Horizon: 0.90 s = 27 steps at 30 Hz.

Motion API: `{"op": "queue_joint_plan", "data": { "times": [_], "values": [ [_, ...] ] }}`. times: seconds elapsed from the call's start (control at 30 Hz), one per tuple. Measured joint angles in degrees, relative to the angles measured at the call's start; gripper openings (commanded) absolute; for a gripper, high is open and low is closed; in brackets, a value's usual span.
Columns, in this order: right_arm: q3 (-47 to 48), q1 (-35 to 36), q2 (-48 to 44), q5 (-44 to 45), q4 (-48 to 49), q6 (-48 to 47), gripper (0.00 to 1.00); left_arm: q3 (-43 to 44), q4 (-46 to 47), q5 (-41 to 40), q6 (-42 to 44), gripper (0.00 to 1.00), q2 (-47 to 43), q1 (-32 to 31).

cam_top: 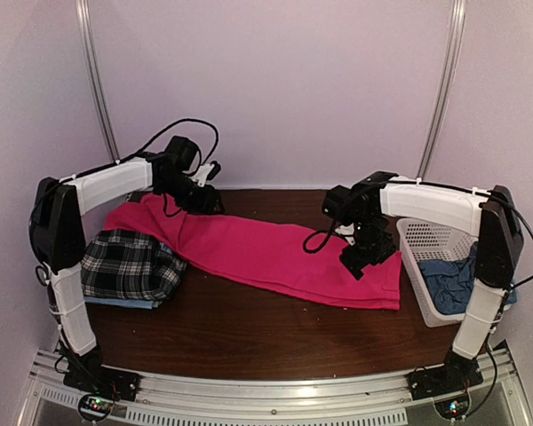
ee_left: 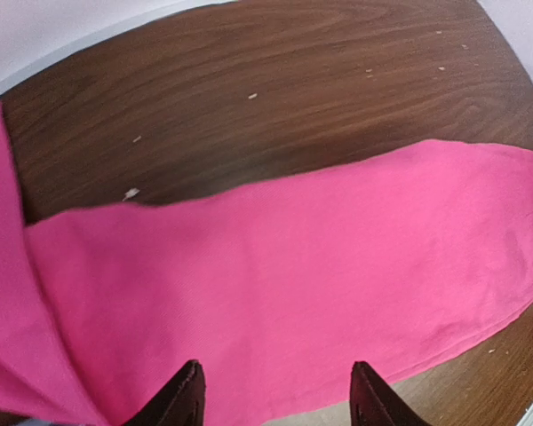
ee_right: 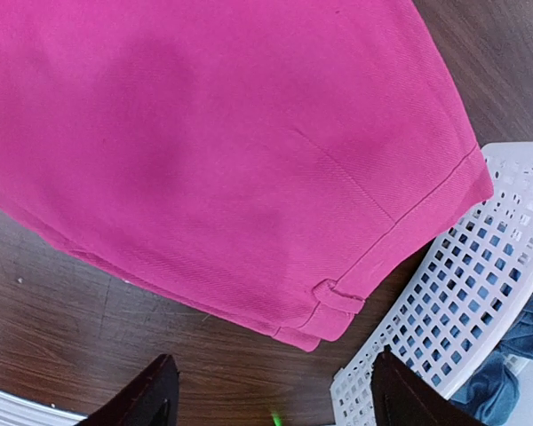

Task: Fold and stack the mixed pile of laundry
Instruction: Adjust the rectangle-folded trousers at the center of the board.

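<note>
Hot-pink trousers (cam_top: 266, 253) lie stretched across the brown table from back left to right, flat and long. My left gripper (cam_top: 206, 201) hovers over their left end with jaws open and nothing between them; its wrist view shows pink cloth (ee_left: 275, 284) below the gripper (ee_left: 277, 395). My right gripper (cam_top: 366, 256) stands open over the waistband end (ee_right: 338, 297), empty as well. A folded black-and-white plaid shirt (cam_top: 129, 264) rests at the left on a light blue shirt (cam_top: 124, 303). A duller blue cloth (cam_top: 453, 282) lies in the basket.
A white plastic lattice basket (cam_top: 426, 240) stands at the right edge, close to my right gripper; its rim (ee_right: 444, 293) shows in the right wrist view. Pale walls close off the back. The table's front edge meets a metal rail (cam_top: 266, 390).
</note>
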Motion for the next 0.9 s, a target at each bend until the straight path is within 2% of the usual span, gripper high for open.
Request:
{"op": "queue_joint_plan", "data": {
  "times": [0.1, 0.2, 0.27, 0.33, 0.47, 0.57, 0.73, 0.8, 0.9],
  "values": [
    [0.31, -3.61, -1.64, -2.99, 2.21, 1.22, 0.77, 5.2, 2.69, 2.05, 0.04, 0.51, 6.27, -3.28],
    [0.72, -6.47, -3.06, -5.62, 4.37, 2.6, 0.75, 6.21, 3.26, 2.03, -0.2, 0.47, 12.24, -4.68],
    [1.09, -8.0, -3.39, -7.15, 5.79, 3.52, 0.74, 5.88, 2.62, 0.7, -0.81, 0.41, 16.02, -4.63],
    [1.36, -8.74, -3.41, -8.46, 7.04, 4.39, 0.74, 5.79, 1.44, -0.66, -1.77, 0.37, 19.21, -3.85],
    [1.18, -10.1, -3.48, -11.93, 9.38, 6.71, 0.7, 6.43, 1.11, -1.97, -4.0, 0.3, 20.2, 0.09],
    [-0.42, -11.63, -4.11, -14.1, 11.39, 8.57, 0.69, 6.95, 0.94, -3.5, -5.51, 0.29, 20.46, 4.09],
    [-4.0, -14.08, -5.14, -17.33, 14.14, 11.76, 0.67, 7.82, 0.85, -8.2, -8.22, 0.34, 20.92, 10.78],
    [-5.51, -14.56, -5.16, -18.88, 16.22, 12.98, 0.65, 8.22, 0.74, -9.29, -9.16, 0.4, 21.05, 13.35],
    [-8.48, -14.6, -5.09, -21.9, 20.0, 14.64, 0.57, 8.63, 1.16, -8.81, -8.96, 0.53, 21.18, 15.82]
  ]
}}
